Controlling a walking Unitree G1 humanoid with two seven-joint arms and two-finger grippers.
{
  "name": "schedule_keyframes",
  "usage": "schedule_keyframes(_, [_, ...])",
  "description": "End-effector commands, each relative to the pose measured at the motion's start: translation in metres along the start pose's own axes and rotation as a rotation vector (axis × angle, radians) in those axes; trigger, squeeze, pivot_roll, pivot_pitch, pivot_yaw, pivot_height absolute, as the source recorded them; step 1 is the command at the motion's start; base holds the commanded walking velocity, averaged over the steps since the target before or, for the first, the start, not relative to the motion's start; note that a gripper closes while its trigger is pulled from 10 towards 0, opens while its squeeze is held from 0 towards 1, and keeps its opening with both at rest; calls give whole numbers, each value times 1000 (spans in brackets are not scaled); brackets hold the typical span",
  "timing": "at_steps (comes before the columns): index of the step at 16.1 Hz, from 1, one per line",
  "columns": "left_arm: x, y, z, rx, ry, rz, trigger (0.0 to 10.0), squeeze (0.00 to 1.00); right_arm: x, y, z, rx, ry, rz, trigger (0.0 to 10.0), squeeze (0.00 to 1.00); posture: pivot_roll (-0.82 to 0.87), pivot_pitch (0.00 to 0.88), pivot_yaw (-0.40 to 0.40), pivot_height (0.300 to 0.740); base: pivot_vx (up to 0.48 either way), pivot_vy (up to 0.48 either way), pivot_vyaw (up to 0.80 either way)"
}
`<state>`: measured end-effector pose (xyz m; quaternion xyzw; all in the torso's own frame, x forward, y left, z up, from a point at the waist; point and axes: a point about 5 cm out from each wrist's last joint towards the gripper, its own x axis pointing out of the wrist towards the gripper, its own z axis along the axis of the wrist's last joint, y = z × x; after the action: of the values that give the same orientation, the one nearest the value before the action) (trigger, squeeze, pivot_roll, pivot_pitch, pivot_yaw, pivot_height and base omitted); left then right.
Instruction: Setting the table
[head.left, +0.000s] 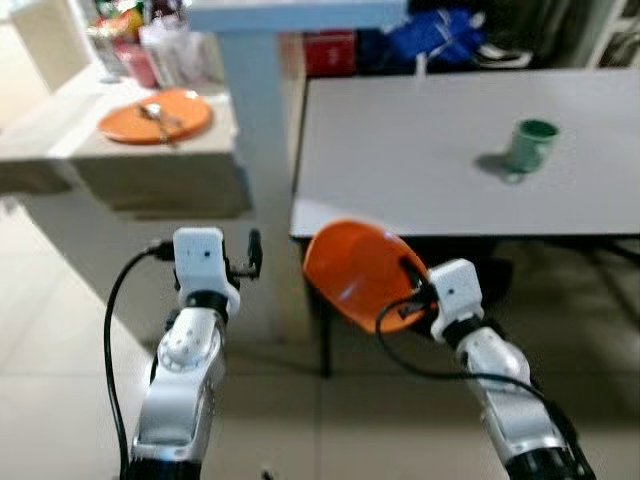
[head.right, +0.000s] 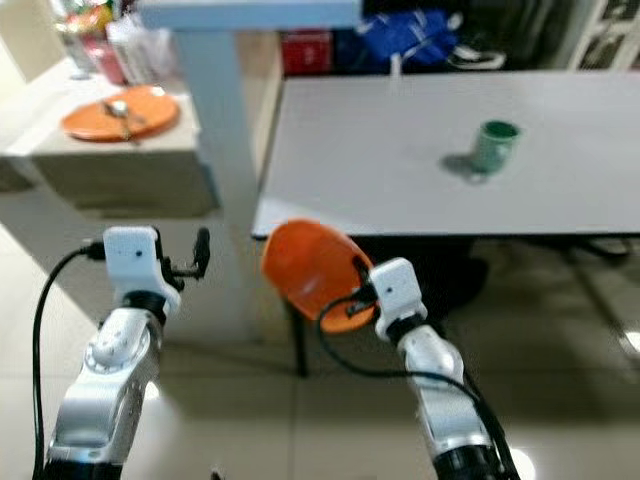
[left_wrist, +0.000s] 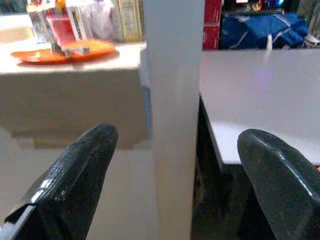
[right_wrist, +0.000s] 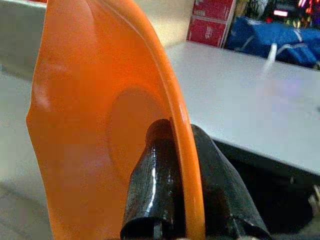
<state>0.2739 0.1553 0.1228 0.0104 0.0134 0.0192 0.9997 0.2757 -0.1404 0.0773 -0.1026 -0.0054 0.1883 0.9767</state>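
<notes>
Nearest us, our two arms reach out low over the tiled floor. Ahead stands the grey counter with a green mug on it; a second counter to the left carries another plate with a spoon. Our right gripper jaws are clenched on the rim of an orange plate, held tilted just short of the grey counter's near edge. We judge the carrying step is in hand; next we must lift, level and set the plate down. Our left gripper hangs released, grasping nothing. From the right wrist we see a finger on each face of the rim; from the left wrist, a white post between spread fingers.
</notes>
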Motion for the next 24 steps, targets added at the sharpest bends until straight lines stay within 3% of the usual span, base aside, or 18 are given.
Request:
schedule_keyframes(1, [2, 4, 0, 15, 1, 10, 10000, 1000, 5, 3, 12, -5, -55, 17, 0, 86, -168, 0, 99, 740, 0, -446, 0])
schedule_keyframes(19, [9, 7, 0, 20, 0, 1, 10000, 1000, 14, 7, 17, -3, -77, 41, 0, 90, -165, 0, 98, 740, 0, -438, 0])
schedule_keyframes(24, [12, 1, -2, 22, 19, -41, 10000, 1000, 16, 5, 19, -12, -86, 46, 0, 90, -171, 0, 94, 740, 114, -326, 0])
